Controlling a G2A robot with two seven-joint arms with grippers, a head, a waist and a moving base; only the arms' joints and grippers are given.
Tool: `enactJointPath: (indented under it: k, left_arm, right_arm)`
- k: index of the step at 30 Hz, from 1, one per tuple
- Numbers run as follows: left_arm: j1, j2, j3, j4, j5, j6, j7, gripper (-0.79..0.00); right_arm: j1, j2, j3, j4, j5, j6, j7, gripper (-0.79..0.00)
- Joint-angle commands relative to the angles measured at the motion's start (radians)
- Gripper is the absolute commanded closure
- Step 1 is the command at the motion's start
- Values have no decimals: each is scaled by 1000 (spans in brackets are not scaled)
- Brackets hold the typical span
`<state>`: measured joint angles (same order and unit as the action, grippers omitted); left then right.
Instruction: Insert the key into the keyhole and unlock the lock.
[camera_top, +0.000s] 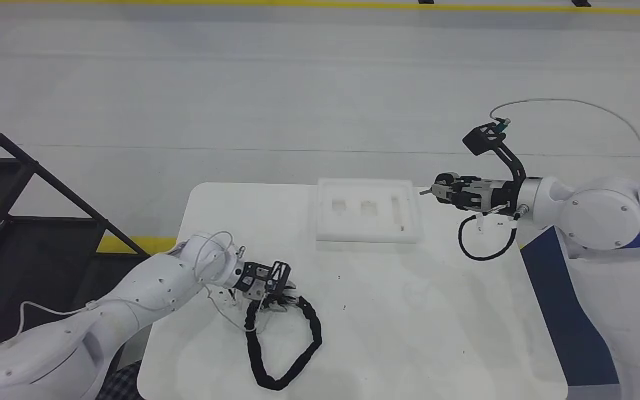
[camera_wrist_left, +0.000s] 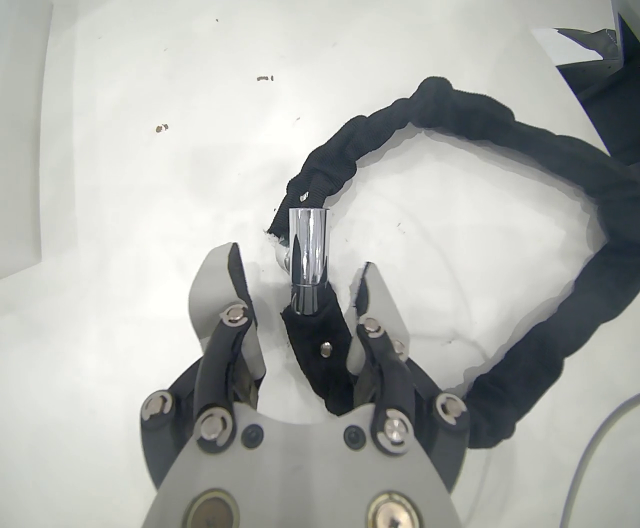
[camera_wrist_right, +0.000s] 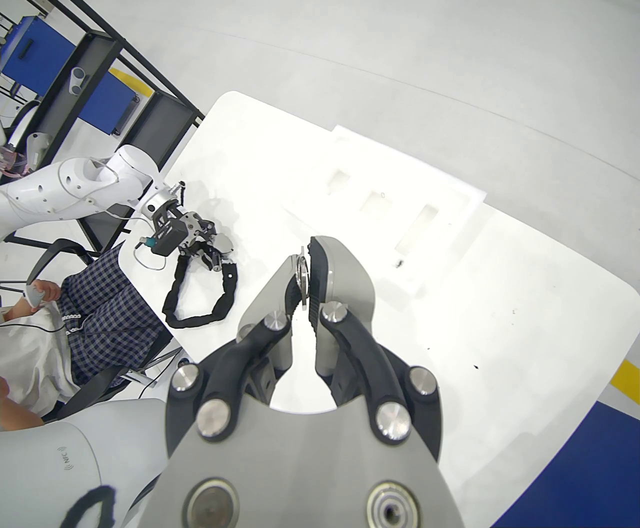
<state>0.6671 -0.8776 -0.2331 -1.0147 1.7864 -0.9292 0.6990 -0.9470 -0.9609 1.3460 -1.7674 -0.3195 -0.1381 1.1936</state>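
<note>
A black fabric-sleeved chain lock (camera_top: 287, 352) lies looped on the white table (camera_top: 450, 330) near its front left. Its chrome cylinder (camera_wrist_left: 308, 248) joins the two sleeve ends. My left gripper (camera_wrist_left: 300, 270) is open low over the table, with its fingers on either side of the cylinder and of the sleeve end (camera_wrist_left: 320, 350) below it. In the top view the left gripper (camera_top: 280, 287) is at the loop's upper end. My right gripper (camera_wrist_right: 304, 267) is shut on a small flat metal key (camera_wrist_right: 301, 274). It hangs above the table's far right, by the foam tray's corner (camera_top: 430, 189).
A white foam tray (camera_top: 368, 210) with several shallow recesses sits at the table's back middle. A black rack (camera_top: 40, 190) stands off the table's left side. The lock's loop (camera_wrist_right: 200, 295) and the left gripper (camera_wrist_right: 207, 245) lie far from the key.
</note>
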Motion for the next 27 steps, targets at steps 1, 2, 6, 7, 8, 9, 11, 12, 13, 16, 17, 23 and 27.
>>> enactJointPath:
  k: [1,2,6,7,8,9,11,12,13,16,17,23,27]
  left_arm:
    - [-2,-2,-3,1,6,1,1,0]
    - [-3,-3,-5,1,8,-1,3,0]
    - [-8,1,-12,-15,17,-19,25,0]
    - [-10,3,-13,-20,20,-25,37,0]
    - [-12,6,-17,-28,22,-30,50,0]
    - [-14,9,-20,-36,22,-37,63,0]
    - [-20,18,-37,-50,-1,-51,101,0]
    - [-22,24,-48,-57,-11,-54,111,0]
    - [-24,30,-61,-66,-25,-51,116,0]
    - [-11,49,-112,-80,-116,-40,101,0]
    - [2,53,-131,-94,-166,-35,83,0]
    - [69,83,-221,-243,-383,-12,-44,0]
    - [97,102,-281,-356,-475,14,-119,0]
  right_arm:
    - [0,0,0,0,0,0,0,0]
    - [0,0,0,0,0,0,0,0]
    - [0,0,0,0,0,0,0,0]
    - [0,0,0,0,0,0,0,0]
    - [0,0,0,0,0,0,0,0]
    - [0,0,0,0,0,0,0,0]
    - [0,0,0,0,0,0,0,0]
    - [0,0,0,0,0,0,0,0]
    - [0,0,0,0,0,0,0,0]
    - [0,0,0,0,0,0,0,0]
    - [0,0,0,0,0,0,0,0]
    - [-17,1,3,-9,27,7,-12,0]
    - [-18,5,17,-53,116,57,53,0]
